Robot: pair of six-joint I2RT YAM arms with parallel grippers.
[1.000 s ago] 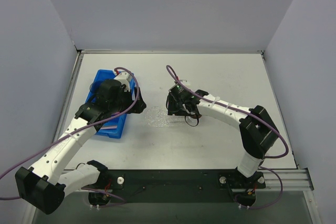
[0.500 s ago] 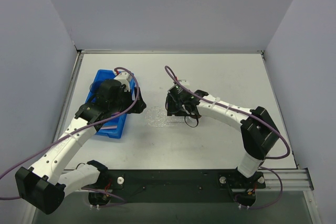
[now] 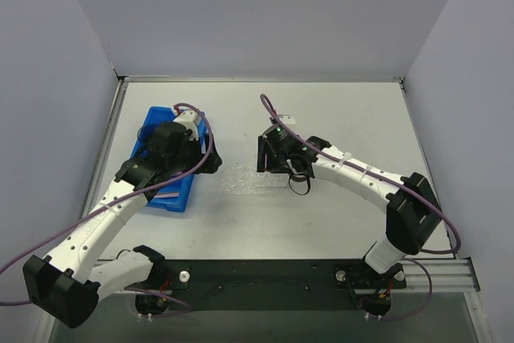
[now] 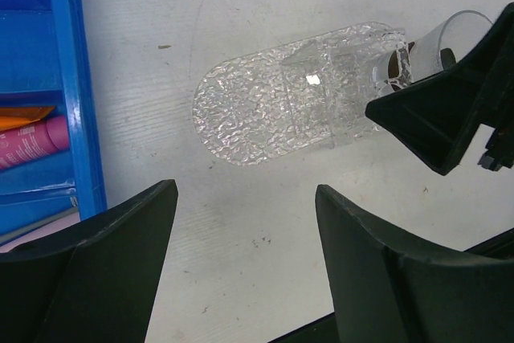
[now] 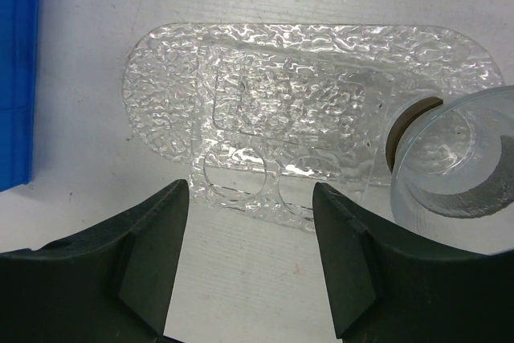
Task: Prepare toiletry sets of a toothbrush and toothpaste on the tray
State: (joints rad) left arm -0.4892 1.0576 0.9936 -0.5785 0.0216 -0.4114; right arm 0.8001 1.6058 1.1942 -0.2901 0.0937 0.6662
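Note:
The clear, bumpy oval tray (image 3: 241, 178) lies flat on the table between my two grippers. My left gripper (image 4: 245, 263) hovers open over bare table just short of the tray (image 4: 281, 102). My right gripper (image 5: 249, 255) is open too, above the near edge of the tray (image 5: 321, 102), holding nothing. An orange toothpaste (image 4: 20, 118) and a magenta toothpaste (image 4: 32, 142) lie in the blue bin (image 4: 76, 78). A pale pink stick, apparently the toothbrush (image 3: 166, 195), shows at the bin's near end.
A clear cup (image 5: 458, 158) with a dark bottom stands on the tray's end, right of my right fingers, and also shows as the cup (image 4: 438, 38) beside the right gripper's black body. The blue bin (image 3: 165, 174) lies under my left arm.
My right gripper's jaws have opened wider, and that arm's elbow has swung out to the right. The left arm and the tray have not moved.

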